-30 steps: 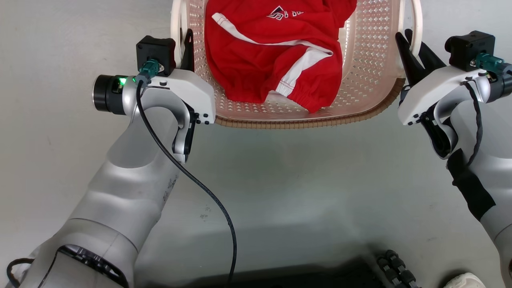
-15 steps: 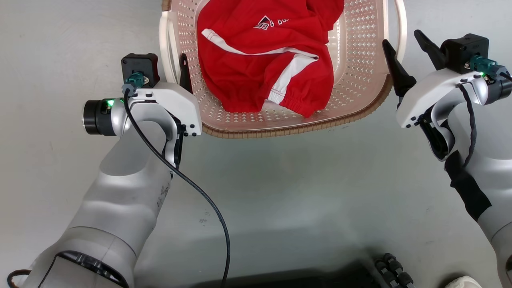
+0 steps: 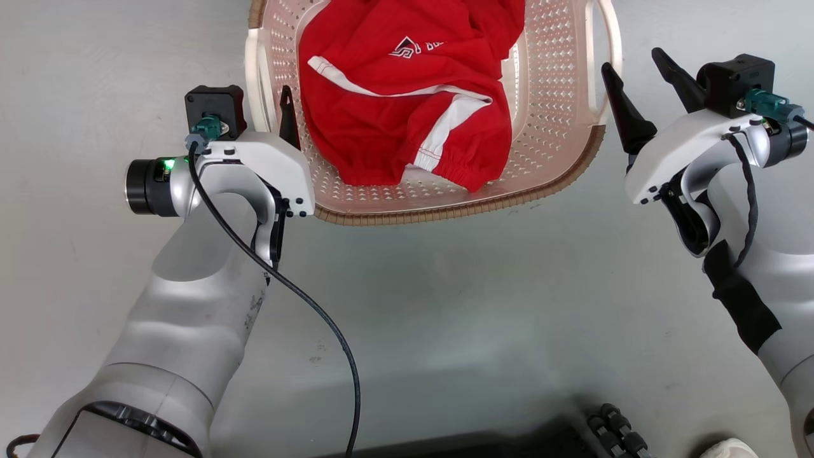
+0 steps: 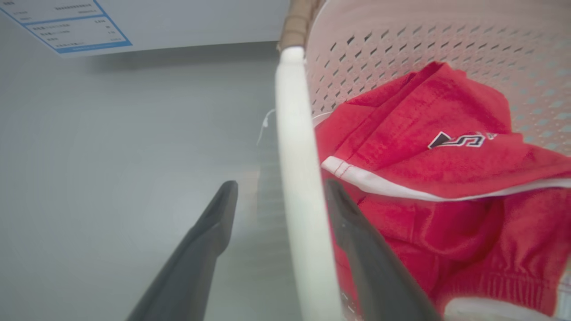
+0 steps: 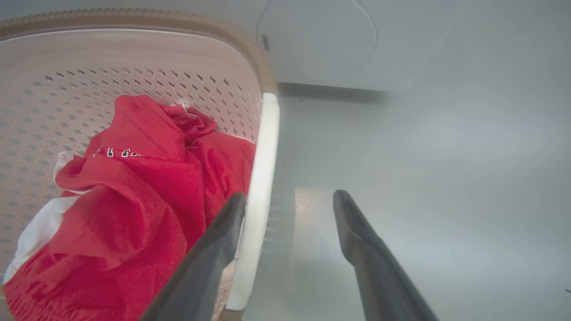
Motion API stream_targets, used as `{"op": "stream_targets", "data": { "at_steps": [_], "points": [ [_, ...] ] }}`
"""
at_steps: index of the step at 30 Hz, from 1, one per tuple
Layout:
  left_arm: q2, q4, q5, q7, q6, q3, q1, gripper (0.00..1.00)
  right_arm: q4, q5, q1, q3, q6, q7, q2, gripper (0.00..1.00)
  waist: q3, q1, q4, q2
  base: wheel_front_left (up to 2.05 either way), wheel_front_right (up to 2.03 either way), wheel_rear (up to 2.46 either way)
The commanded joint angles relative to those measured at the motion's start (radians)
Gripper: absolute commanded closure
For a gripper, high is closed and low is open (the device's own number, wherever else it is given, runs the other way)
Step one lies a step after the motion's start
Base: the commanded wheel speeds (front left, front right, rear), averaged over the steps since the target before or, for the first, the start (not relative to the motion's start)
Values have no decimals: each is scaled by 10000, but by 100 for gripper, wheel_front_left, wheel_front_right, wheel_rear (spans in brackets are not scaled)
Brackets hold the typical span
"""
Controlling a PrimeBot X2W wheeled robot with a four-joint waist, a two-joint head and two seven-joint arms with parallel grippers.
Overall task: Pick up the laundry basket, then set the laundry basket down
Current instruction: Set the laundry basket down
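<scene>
grey floor (image 3: 445, 305); laundry basket (image 3: 445, 207) sits between left gripper (image 4: 281, 191) and right gripper (image 5: 290, 196), both spread, straddling its side handles (image 4: 294, 133).

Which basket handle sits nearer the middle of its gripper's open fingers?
The left handle: it passes between the left gripper's fingertips nearer their middle. The right handle lies against the right gripper's inner finger.

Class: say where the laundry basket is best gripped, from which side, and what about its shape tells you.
Likely by the left handle and right handle, one gripper each, from the near side, one finger inside the basket, one outside. Each is a thin white bar standing off the wall, slim enough for open jaws; set opposite, they balance the load.
</scene>
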Motion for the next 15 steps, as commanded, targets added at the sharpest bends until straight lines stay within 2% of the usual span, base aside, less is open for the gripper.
{"op": "stream_targets", "data": {
  "at_steps": [1,9,15],
  "points": [
    [179,-126,100,-34,-91,242,354,0,-165,104,657,113,-38,-36,-54,0,-39,-1,-26,0,0,0,0],
    [107,-325,385,-34,-226,574,685,0,-477,173,834,12,-38,-36,-53,0,-507,-1,-87,0,0,0,0],
    [41,-580,558,-34,-378,886,1170,0,-683,-126,1192,-390,-38,-36,-53,0,-1354,-1,-71,0,0,0,0]
  ]
}}
